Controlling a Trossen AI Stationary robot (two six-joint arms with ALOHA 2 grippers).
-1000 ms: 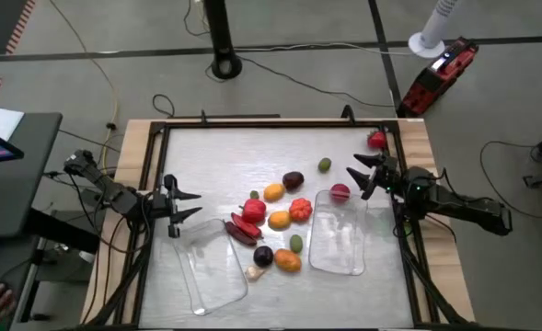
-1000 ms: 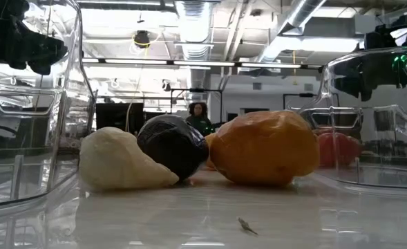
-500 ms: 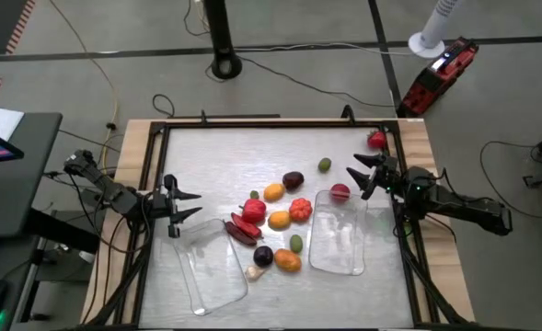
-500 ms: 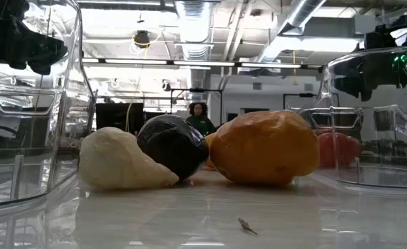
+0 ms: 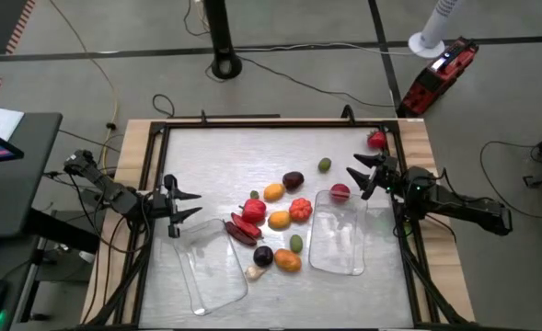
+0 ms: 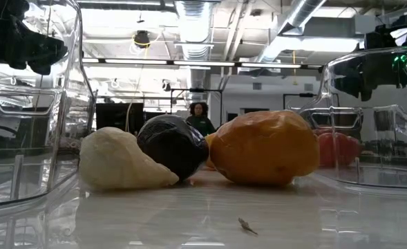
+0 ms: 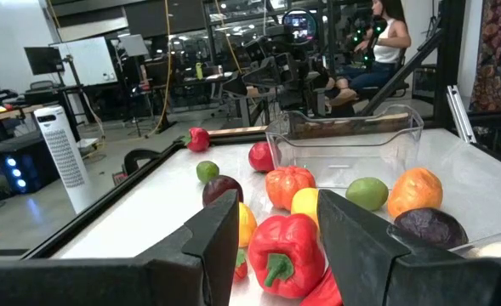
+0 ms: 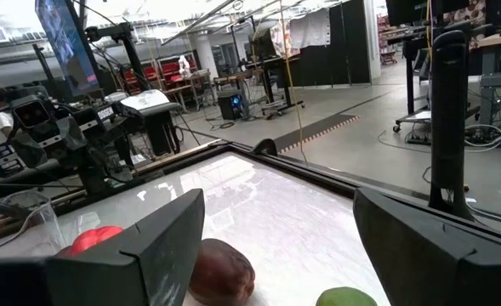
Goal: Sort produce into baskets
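Your left hand (image 5: 190, 206) hovers at the table's (image 5: 234, 152) left edge, just beside the left basket (image 5: 211, 267); its fingers stand apart, narrow, holding nothing; your right hand (image 5: 355, 176) waits near the right edge, beside the right basket (image 5: 339, 233), fingers spread wide, empty. Both baskets hold nothing; the produce lies between them in a cluster: red pepper (image 7: 286, 255), tomato (image 5: 300, 210), purple piece (image 6: 172, 145), pale garlic (image 6: 117, 161), orange piece (image 6: 267, 147); a red apple (image 5: 340, 193) touches the right basket's far rim; a strawberry (image 5: 376, 140) sits well apart in the far right corner.
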